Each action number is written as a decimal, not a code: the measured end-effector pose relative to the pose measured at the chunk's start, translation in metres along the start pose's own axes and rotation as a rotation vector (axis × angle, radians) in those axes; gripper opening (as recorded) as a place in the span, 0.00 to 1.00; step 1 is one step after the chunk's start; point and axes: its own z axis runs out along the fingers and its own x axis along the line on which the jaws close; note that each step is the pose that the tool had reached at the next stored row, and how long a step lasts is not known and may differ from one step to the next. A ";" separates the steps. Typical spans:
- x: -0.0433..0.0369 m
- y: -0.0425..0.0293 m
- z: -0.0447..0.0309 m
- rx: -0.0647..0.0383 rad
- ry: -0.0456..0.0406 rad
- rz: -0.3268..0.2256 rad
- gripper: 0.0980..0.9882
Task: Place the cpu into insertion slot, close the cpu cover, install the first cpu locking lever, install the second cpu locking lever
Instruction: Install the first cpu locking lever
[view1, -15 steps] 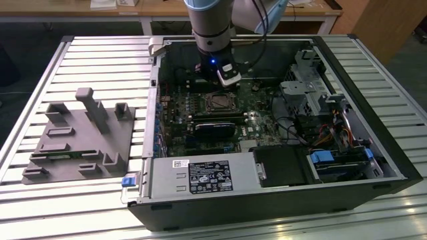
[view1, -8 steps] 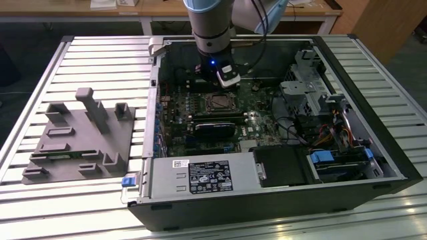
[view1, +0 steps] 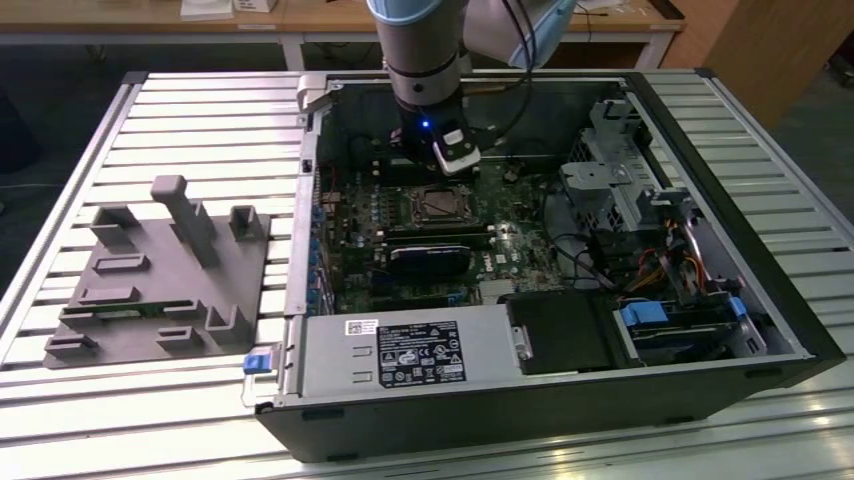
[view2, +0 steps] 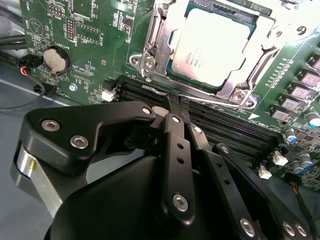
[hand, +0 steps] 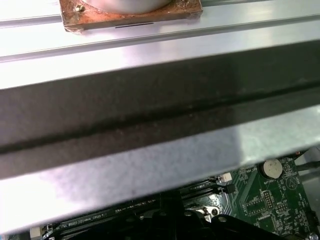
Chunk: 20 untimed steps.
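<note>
The cpu (view2: 212, 47) sits in the insertion slot (view2: 150, 47), cpu cover (view2: 260, 55) down; gripper (view2: 172, 107) clenched, holding nothing, beside the slot.

My gripper (view2: 172, 102) was matt black metal with shiny screw heads. The cpu (view2: 212, 45) showed a smooth, dull silvery top; the cpu cover (view2: 160, 37) was bright bare metal over glossy green board (view2: 100, 30).

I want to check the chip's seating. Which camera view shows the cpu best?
The second wrist view: the cpu lies close and large, seated in the silver frame. In the exterior view it is a small dark square on the board. The first wrist view gives nothing clear of it.
</note>
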 end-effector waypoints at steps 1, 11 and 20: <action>0.0000 0.0000 0.0000 0.000 0.0000 0.000 0.01; -0.0003 -0.0024 0.0013 0.000 -0.0004 0.002 0.01; -0.0008 -0.0064 0.0035 0.001 -0.0009 0.004 0.01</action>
